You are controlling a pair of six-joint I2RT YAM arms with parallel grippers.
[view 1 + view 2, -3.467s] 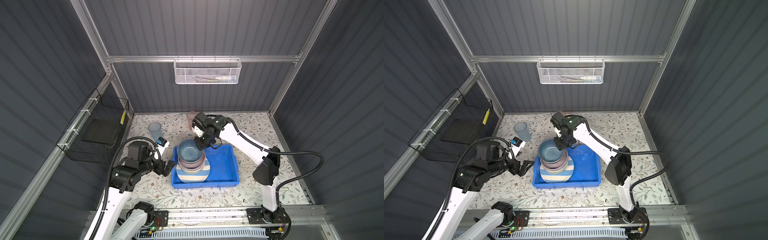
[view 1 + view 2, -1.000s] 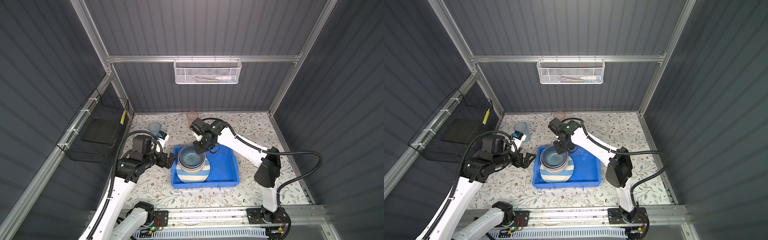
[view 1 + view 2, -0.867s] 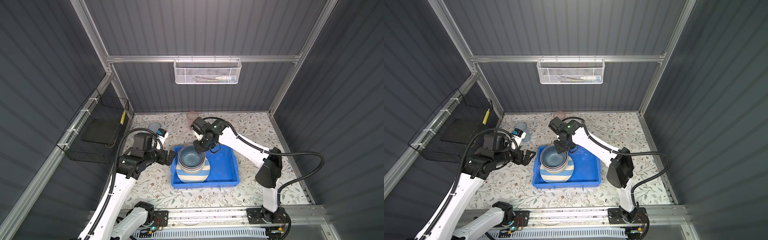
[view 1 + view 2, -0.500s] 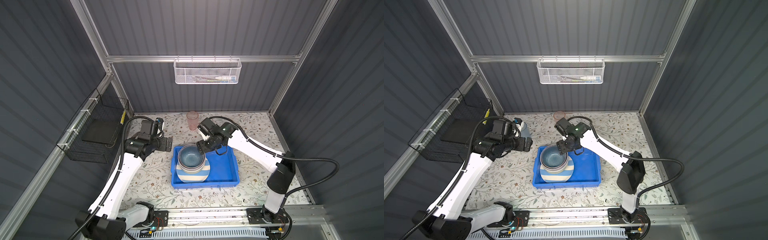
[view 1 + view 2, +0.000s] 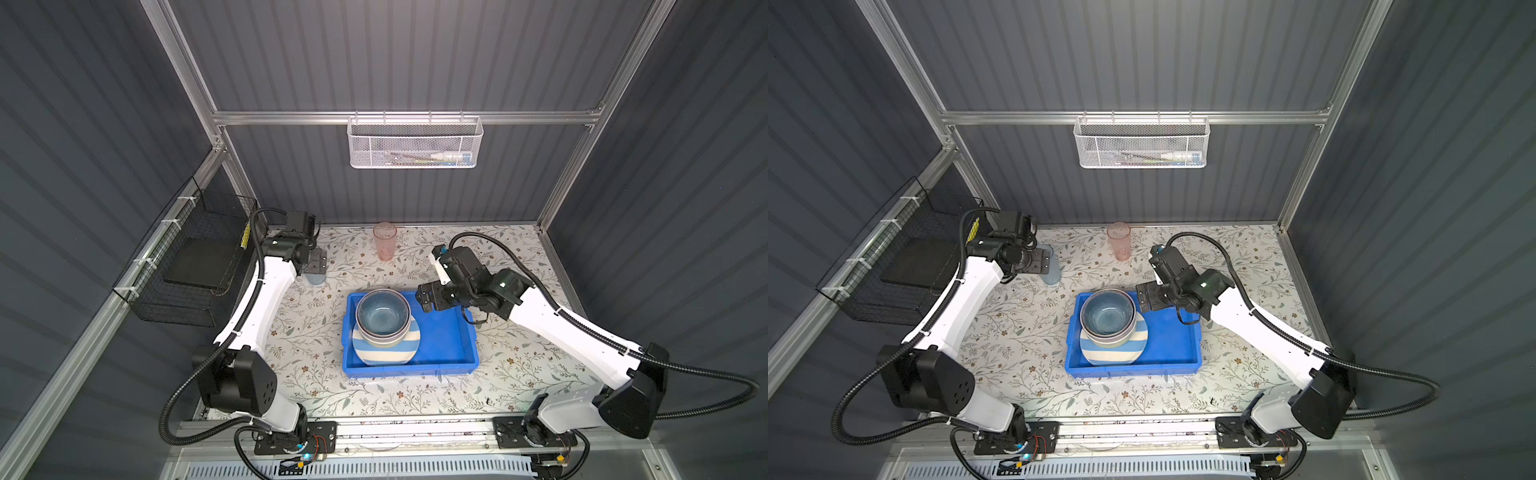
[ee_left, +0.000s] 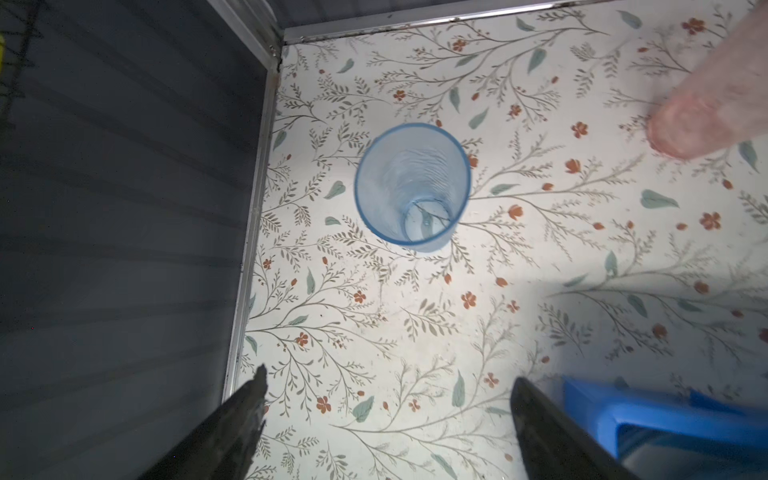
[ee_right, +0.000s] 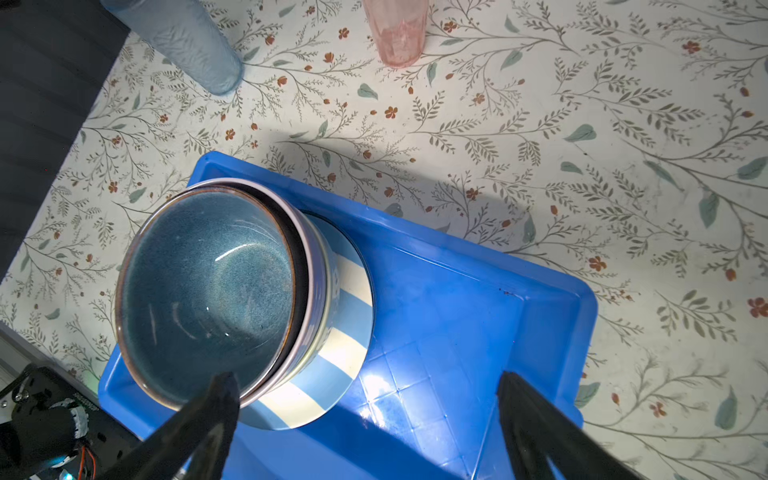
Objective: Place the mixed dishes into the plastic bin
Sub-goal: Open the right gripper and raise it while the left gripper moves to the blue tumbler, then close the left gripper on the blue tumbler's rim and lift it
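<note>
"Starting overhead, where do the dishes lie against the fingers?"

"In both top views the dark blue bowl [image 5: 383, 318] sits uppermost over the striped plate [image 5: 386, 353], at the left end of the plastic bin [image 5: 442, 340]. The right gripper [image 5: 426, 300] hangs just beside the bowl's right rim, fingers spread. The left gripper [image 5: 316, 266] hovers over the blue tumbler [image 5: 314, 277] near the back-left corner. The pink tumbler [image 5: 384, 247] stands upright by the back wall."

"And the room?"

"A floral-patterned table [image 5: 498, 374] inside dark ribbed walls, with a white mesh basket [image 5: 413, 143] on the back rail and a black wire basket [image 5: 195, 266] on the left."

"Left wrist view?"

"The blue tumbler [image 6: 413, 191] stands upright, seen down its mouth, ahead of the fingers [image 6: 237, 419]. They are wide apart with only bare table between them. A bin corner [image 6: 665, 415] shows beside one finger."

"Right wrist view?"

"The fingers [image 7: 208, 411] are wide apart and grip nothing. One tip overlaps the dark blue bowl [image 7: 208, 286] at its rim; I cannot tell whether it touches. That bowl nests in a lilac bowl [image 7: 316, 266]."

"What differs?"

"Seconds ago the right gripper held the dark blue bowl above the bin. Now the bowl is set down and the gripper has let go and drawn back to the right. The left arm has swung from the bin's left side to the blue tumbler."
</note>
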